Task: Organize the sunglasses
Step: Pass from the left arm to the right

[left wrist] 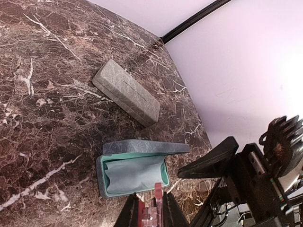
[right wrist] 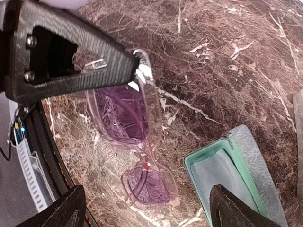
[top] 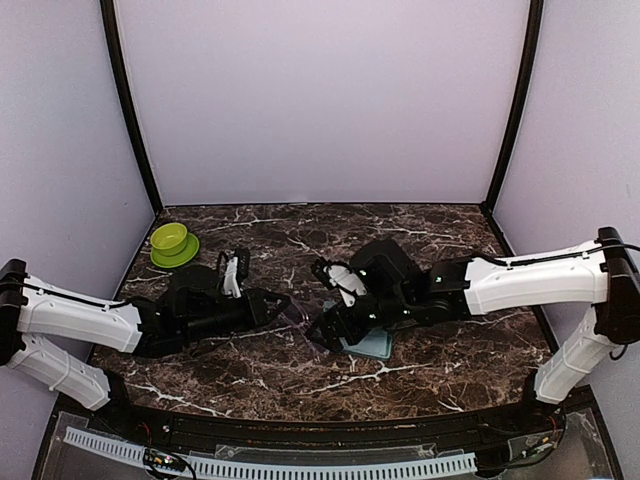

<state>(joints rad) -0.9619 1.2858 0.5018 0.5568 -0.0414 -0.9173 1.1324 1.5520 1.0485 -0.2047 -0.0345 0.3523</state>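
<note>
The sunglasses (right wrist: 124, 109) have a clear pinkish frame and purple lenses. They hang just above the marble, with my left gripper (left wrist: 150, 202) shut on one end of them; in the left wrist view only a reddish sliver of the sunglasses (left wrist: 158, 193) shows between the fingers. In the top view the left gripper (top: 276, 304) holds the sunglasses (top: 298, 316) at mid-table. My right gripper (right wrist: 151, 213) stands open, its fingers wide on either side of the free lens and not touching it. An open grey case (left wrist: 102, 176) with teal lining and a pale cloth (left wrist: 135, 174) lies just beyond.
A second grey case (left wrist: 125, 92), closed, lies farther out on the marble table (left wrist: 42, 142). A green bowl (top: 172, 243) sits at the back left. The right arm (top: 520, 283) reaches across the open case (top: 378, 346).
</note>
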